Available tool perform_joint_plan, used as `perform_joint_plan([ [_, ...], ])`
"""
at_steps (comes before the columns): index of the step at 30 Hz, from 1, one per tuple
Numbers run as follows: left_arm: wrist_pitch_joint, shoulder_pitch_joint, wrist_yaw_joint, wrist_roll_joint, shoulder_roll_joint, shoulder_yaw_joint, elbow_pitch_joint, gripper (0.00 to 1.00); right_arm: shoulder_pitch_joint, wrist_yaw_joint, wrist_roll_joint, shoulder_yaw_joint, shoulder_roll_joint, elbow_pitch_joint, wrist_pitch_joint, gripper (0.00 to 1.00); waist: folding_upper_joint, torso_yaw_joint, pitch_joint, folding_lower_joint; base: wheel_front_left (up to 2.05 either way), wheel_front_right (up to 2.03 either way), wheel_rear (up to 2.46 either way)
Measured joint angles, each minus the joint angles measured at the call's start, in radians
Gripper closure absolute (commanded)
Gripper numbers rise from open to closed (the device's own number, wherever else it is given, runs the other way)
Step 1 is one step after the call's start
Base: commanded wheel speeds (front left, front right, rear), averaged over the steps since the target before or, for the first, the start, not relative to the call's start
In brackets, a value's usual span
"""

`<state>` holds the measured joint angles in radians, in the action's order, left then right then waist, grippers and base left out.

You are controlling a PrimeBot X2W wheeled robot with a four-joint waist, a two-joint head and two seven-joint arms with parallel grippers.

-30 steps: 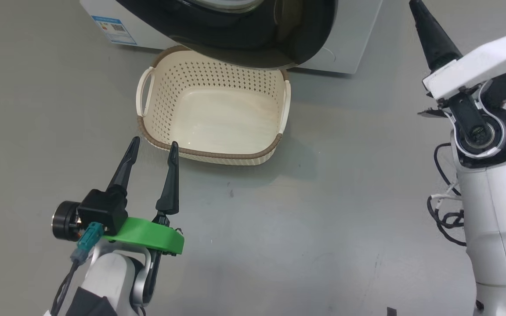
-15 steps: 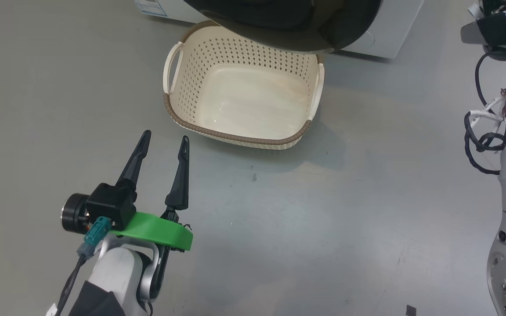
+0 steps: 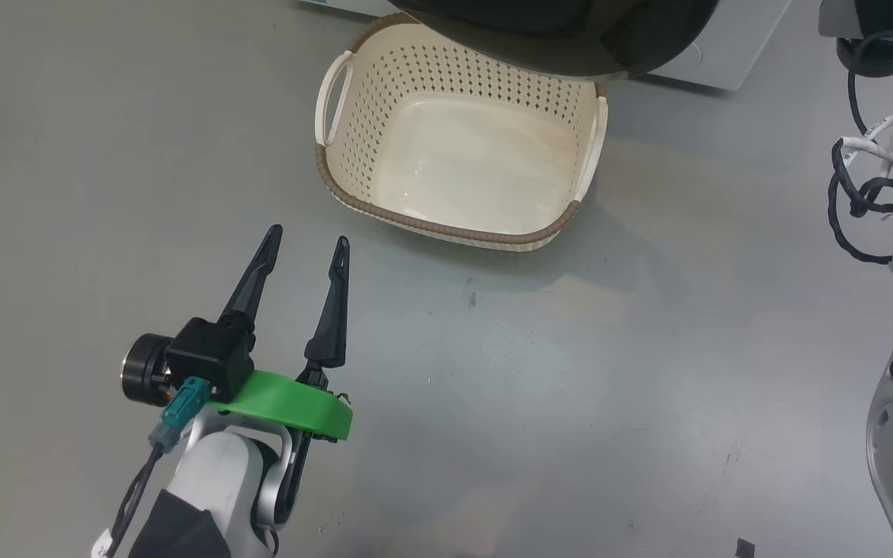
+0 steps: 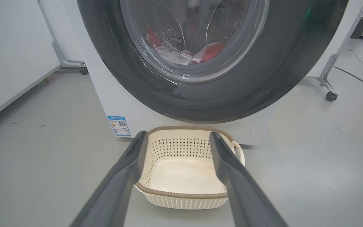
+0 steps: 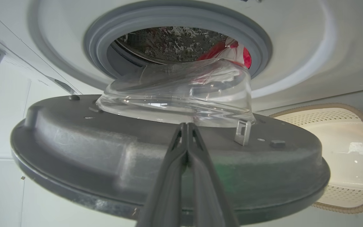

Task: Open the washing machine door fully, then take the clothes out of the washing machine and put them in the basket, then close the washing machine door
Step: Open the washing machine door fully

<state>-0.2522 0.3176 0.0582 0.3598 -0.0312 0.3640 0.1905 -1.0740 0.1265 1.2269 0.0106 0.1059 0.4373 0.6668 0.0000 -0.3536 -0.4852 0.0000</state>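
– Tool on the right, what's it doing?
– The right tool (image 5: 186, 126) is clenched with nothing in it. Its tips sit against the inner face of the door (image 5: 99, 151), or a hair off it; I can't tell which. The door is only part open, so I'd say we're mid-swing.
– How should it push?
– With the flat of the closed fingers on the matte grey plastic, following the door's arc. Keep clear of the metal latch hook (image 5: 243, 132) and the glass bowl (image 5: 175, 91), which is slick and curved and likely to let the fingers slide.
– And the left tool?
– The left tool (image 3: 308, 235) is released with its fingers spread, well above the floor (image 3: 570, 387), short of the basket (image 3: 446, 229). It's best kept there, out of the swing.
– Where are the clothes?
– The clothes (image 5: 243, 55) are soft red and white cloth in the dimpled steel drum (image 5: 169, 44), behind the thick grey rubber ring (image 5: 95, 47) of the washing machine (image 5: 295, 47).
– And the basket?
– It's an empty cream plastic tub with a perforated wall and a brown woven-look rim. It sits on the floor, partly under the door's glossy black edge.
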Motion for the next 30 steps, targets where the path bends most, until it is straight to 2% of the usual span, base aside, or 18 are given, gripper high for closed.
perform_joint_plan([
  [14,0.000,0.016,0.012,0.018,0.002,0.007,0.000,0.00,-0.054,0.000,0.024,0.009,-0.005,0.166,0.096,1.00,0.0000,-0.013,-0.012,0.0000,0.00,0.00,0.00],
  [20,0.000,0.018,0.017,0.018,0.002,0.008,0.003,0.00,-0.060,0.000,0.073,0.025,-0.014,0.242,0.142,1.00,0.0000,-0.010,-0.005,0.0000,0.00,0.00,0.00],
  [30,0.000,0.022,0.020,0.019,0.002,0.012,0.016,0.00,-0.068,0.000,0.121,0.033,-0.017,0.298,0.187,1.00,0.0000,-0.009,0.016,0.0000,0.00,0.00,0.00],
])
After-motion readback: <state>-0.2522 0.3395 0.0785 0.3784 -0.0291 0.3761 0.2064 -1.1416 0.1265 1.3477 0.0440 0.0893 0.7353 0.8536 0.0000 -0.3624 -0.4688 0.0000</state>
